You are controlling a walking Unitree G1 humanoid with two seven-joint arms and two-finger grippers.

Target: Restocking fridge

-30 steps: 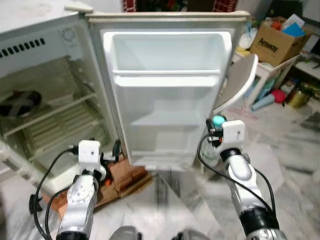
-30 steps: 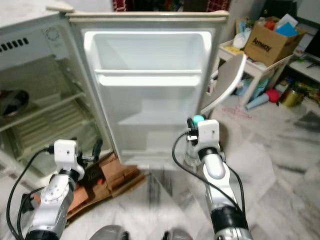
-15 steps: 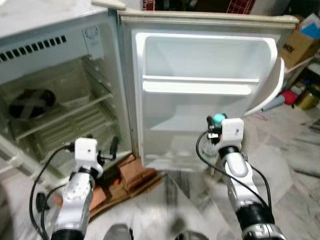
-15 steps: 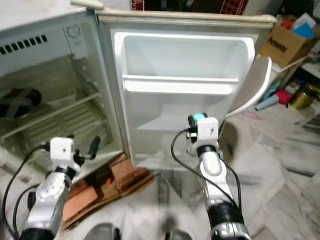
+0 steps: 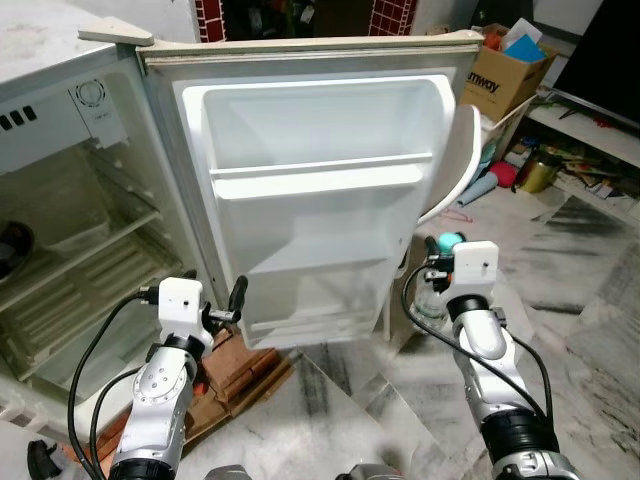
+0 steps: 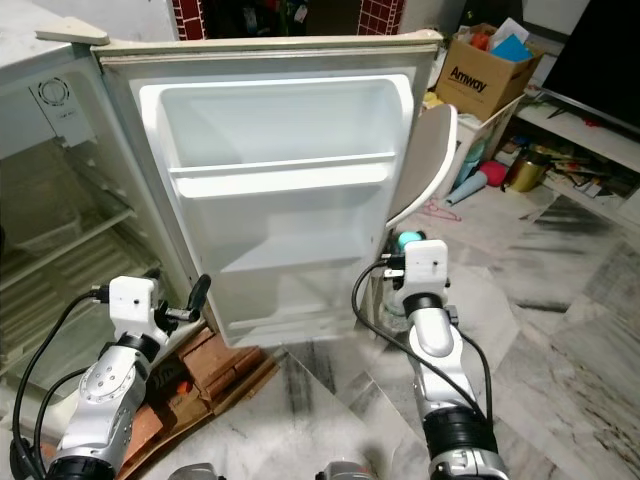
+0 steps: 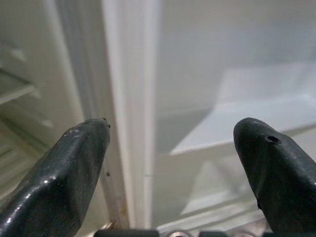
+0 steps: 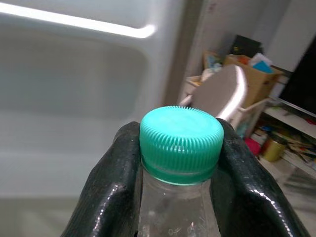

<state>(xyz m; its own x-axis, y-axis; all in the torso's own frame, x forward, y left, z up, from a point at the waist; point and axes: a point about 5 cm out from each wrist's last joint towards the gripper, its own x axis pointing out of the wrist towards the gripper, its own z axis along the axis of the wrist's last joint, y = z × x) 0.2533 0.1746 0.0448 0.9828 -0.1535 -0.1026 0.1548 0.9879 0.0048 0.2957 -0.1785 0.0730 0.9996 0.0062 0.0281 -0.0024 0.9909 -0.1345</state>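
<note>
Restocking scene before an open fridge (image 5: 60, 150), its door (image 5: 320, 200) swung wide and the door shelf (image 5: 320, 180) bare. Right gripper (image 8: 180, 163) pinches a clear plastic bottle (image 8: 177, 217) just under its teal cap (image 8: 181, 140), one black finger pressed to each side of the neck; in the head views the bottle (image 5: 432, 300) hangs upright off the lower right corner of the door, close to it but apart. Left gripper (image 7: 173, 163) stands with jaws spread and nothing between them, aimed at the hinge edge between cabinet and door, low beside the bricks (image 5: 250, 365) under the fridge. Wire racks (image 5: 70, 290) inside the cabinet lie to the robot's left. Handling, as judged: the bottle is probably light and its thin wall would dent under a body grip, so the stiff neck below the ribbed cap is the sound hold; the smooth plastic may slip or swing if tilted, hence carrying it upright. A cardboard box (image 5: 498, 75) and clutter stand on the far right
</note>
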